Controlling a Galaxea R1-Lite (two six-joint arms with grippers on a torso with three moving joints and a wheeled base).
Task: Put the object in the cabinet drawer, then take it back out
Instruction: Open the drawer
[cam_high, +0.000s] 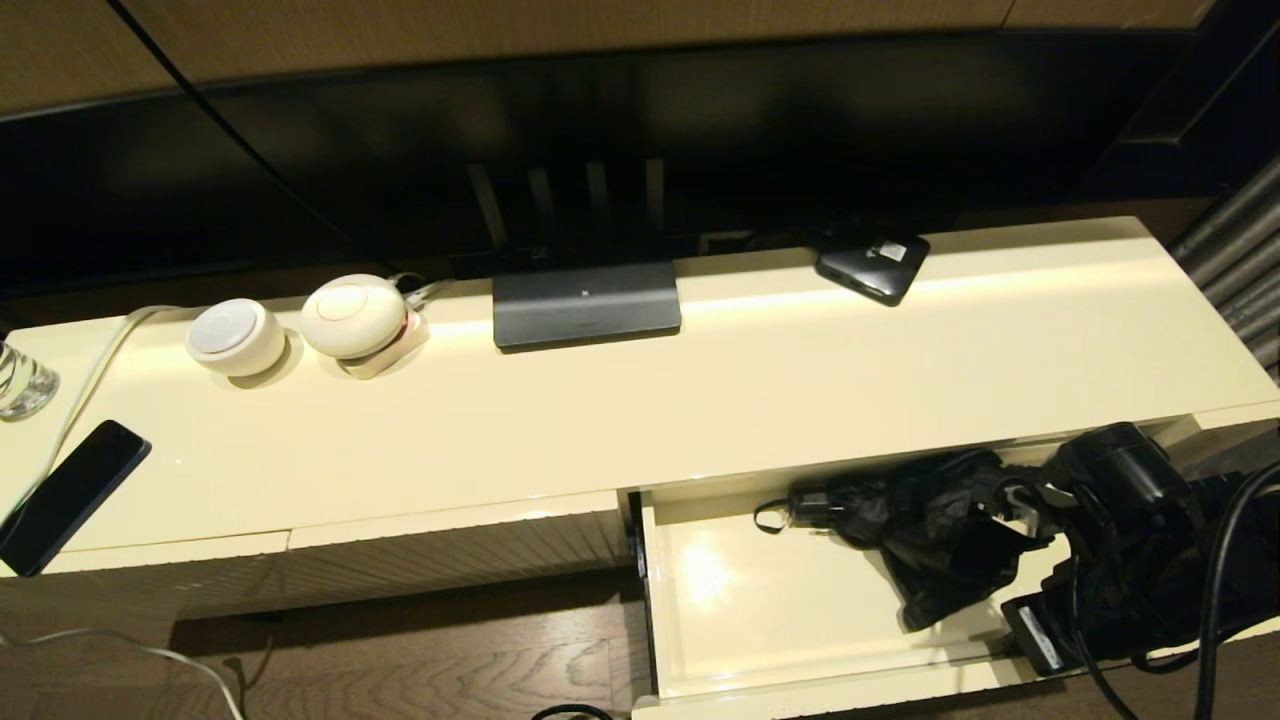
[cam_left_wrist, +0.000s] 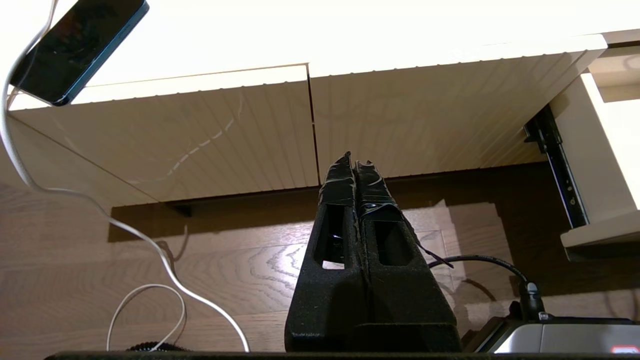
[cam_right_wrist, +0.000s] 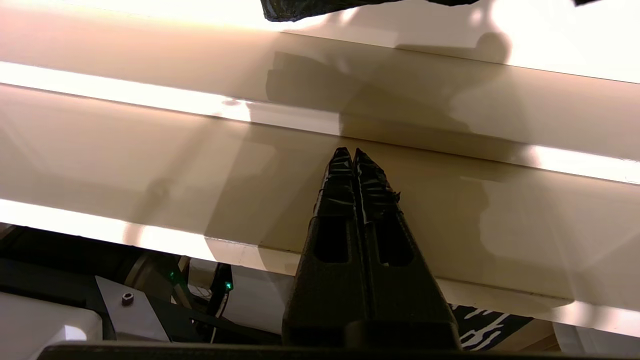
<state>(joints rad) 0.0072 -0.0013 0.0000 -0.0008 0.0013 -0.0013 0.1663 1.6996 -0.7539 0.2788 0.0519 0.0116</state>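
The black folding umbrella (cam_high: 930, 520) lies rumpled in the right half of the open cream cabinet drawer (cam_high: 700, 640). Its short handle and wrist loop (cam_high: 790, 512) point left. My right arm (cam_high: 1130, 530) hangs over the drawer's right end, beside the umbrella. In the right wrist view the right gripper (cam_right_wrist: 352, 150) is shut with nothing in it, close over a cream drawer surface. An edge of the umbrella's fabric (cam_right_wrist: 300, 9) shows farther off. My left gripper (cam_left_wrist: 356, 159) is shut and empty, low over the floor before the closed ribbed front panels (cam_left_wrist: 425, 115). The head view does not show it.
On the cabinet top (cam_high: 800, 380) sit a flat black box with a white label (cam_high: 873, 262), a dark stand (cam_high: 585, 303), two white round devices (cam_high: 235, 337), a glass (cam_high: 22, 380) and a phone (cam_high: 68, 495). White cables (cam_left_wrist: 150, 240) trail across the wood floor.
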